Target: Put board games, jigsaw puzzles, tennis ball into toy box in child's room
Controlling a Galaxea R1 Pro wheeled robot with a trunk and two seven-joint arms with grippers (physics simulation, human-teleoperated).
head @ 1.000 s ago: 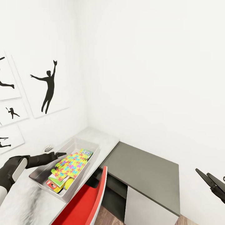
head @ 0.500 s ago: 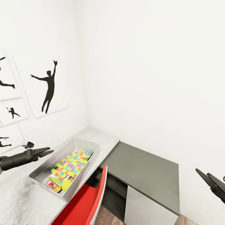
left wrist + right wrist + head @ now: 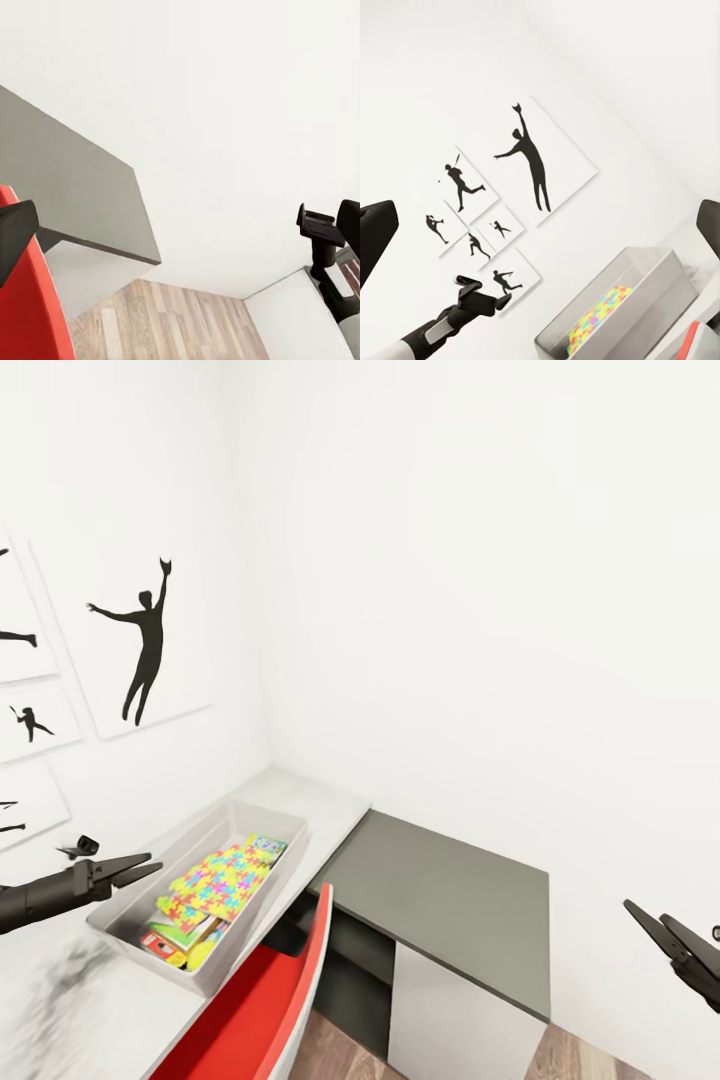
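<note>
The grey plastic toy box (image 3: pixel 262 818), lower left, holds a knobbly multicoloured jigsaw puzzle (image 3: pixel 218 877). Left gripper (image 3: pixel 140 868) fingers spread; right gripper (image 3: pixel 650 922) fingers spread.

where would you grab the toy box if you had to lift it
By the thin rim of the toy box on a long side, coming from above with one finger inside and one outside. The sloping walls give no flat face to squeeze, and the puzzle fills the middle. The left gripper hangs nearest the far long rim.
</note>
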